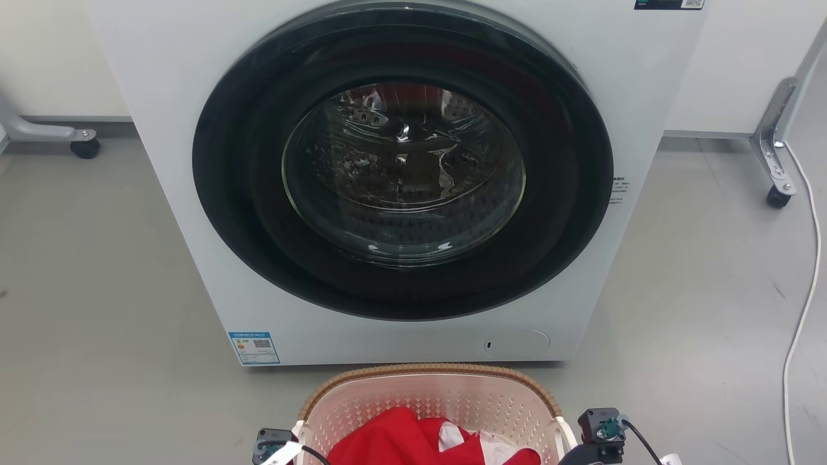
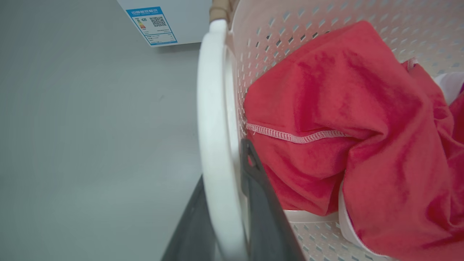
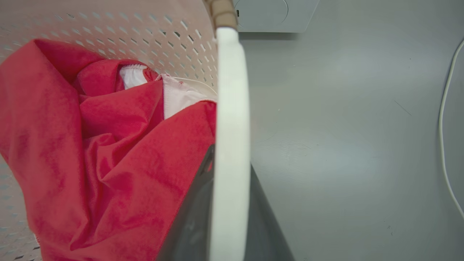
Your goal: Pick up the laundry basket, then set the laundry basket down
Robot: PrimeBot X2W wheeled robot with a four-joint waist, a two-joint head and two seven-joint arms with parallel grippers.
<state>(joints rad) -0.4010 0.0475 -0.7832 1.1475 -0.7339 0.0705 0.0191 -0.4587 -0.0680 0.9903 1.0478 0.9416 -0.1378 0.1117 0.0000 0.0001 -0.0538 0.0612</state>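
The laundry basket (image 1: 426, 372) is at the bottom of the head view, right in front of the washing machine, with red cloth (image 1: 400, 439) and some white fabric in it. My left gripper (image 1: 276, 445) is at its left white handle (image 2: 214, 90). In the left wrist view the left gripper (image 2: 223, 163) has one dark finger on each side of that handle, shut on it. My right gripper (image 1: 597, 438) is at the right white handle (image 3: 232, 72), and in the right wrist view the right gripper (image 3: 231, 163) clamps it the same way. Whether the basket touches the floor is hidden.
A white front-loading washing machine (image 1: 413, 194) with its round door shut stands just beyond the basket. A white cable (image 1: 804, 310) runs along the grey floor at the right. Castor-footed frame legs stand at the far left (image 1: 84, 147) and the far right (image 1: 778, 194).
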